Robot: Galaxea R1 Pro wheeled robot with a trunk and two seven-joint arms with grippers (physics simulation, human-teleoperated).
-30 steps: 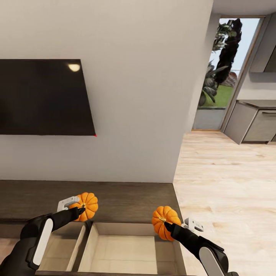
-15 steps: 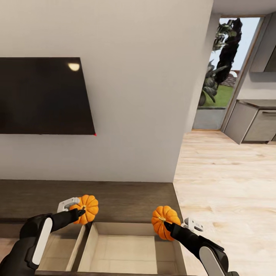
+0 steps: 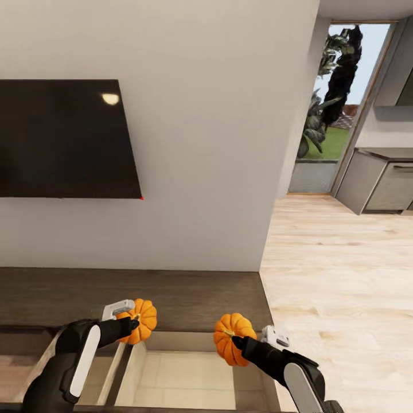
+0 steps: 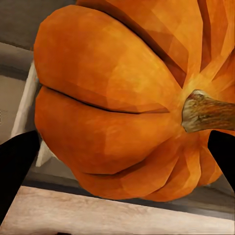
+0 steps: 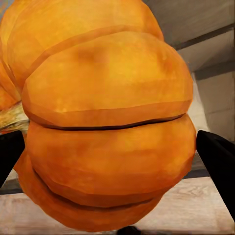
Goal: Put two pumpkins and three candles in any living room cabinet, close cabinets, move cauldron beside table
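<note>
I hold one orange pumpkin in each hand over the dark wooden cabinet (image 3: 189, 295). My left gripper (image 3: 133, 324) is shut on a pumpkin (image 3: 141, 320) above the back left corner of an open, beige-lined drawer (image 3: 189, 376). My right gripper (image 3: 235, 342) is shut on the other pumpkin (image 3: 229, 337) over the drawer's back right corner. Up close, the left pumpkin (image 4: 122, 98) shows its stem, and the right pumpkin (image 5: 103, 122) sits between two dark fingers (image 5: 218, 159). Candles, cauldron and table are out of view.
A black TV (image 3: 66, 140) hangs on the pale wall above the cabinet. A second open drawer (image 3: 23, 370) lies to the left. To the right, light wood floor (image 3: 338, 287) runs toward a grey kitchen counter (image 3: 378, 180) and a glass door.
Both arms have shifted: the left pumpkin moved right and down toward the drawer, the right pumpkin moved left and slightly lower. The view has tilted a little too.
</note>
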